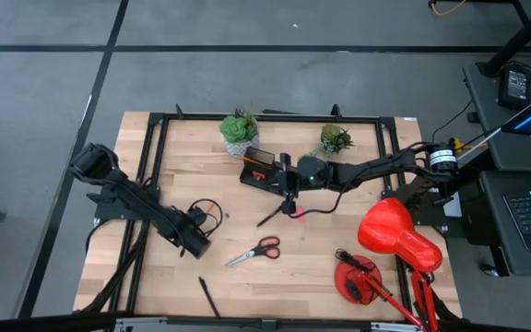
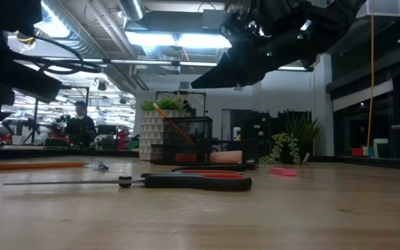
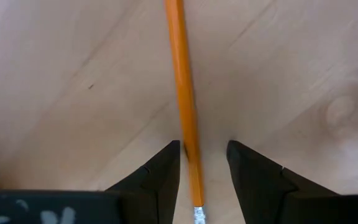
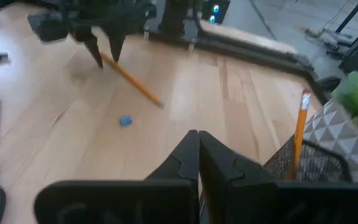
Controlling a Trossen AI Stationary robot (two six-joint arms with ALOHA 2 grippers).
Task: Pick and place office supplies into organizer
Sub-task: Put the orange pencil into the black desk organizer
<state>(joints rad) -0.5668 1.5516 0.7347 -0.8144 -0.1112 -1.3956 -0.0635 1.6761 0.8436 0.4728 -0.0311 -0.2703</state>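
Observation:
An orange pencil [image 3: 184,106] lies flat on the wooden table. My left gripper [image 3: 202,155] is open and points down over it, one finger on each side near the eraser end, not touching it; the right wrist view shows the same left gripper [image 4: 106,55] and pencil [image 4: 132,79]. My right gripper [image 4: 197,144] is shut and empty, hovering above the table next to the black mesh organizer [image 1: 261,171]. A second pencil [image 4: 302,121] stands in the organizer. Red-handled scissors [image 1: 256,250], two black pens [image 1: 269,216] [image 1: 208,297], a pink eraser [image 1: 296,211] and a pink pad [image 2: 226,157] lie on the table.
A small blue eraser [image 4: 125,121] lies near the pencil. Two potted plants [image 1: 239,131] [image 1: 336,139] stand at the far edge beside the organizer. A red desk lamp [image 1: 396,238] fills the near right corner. Bare wood lies between the scissors and the left arm.

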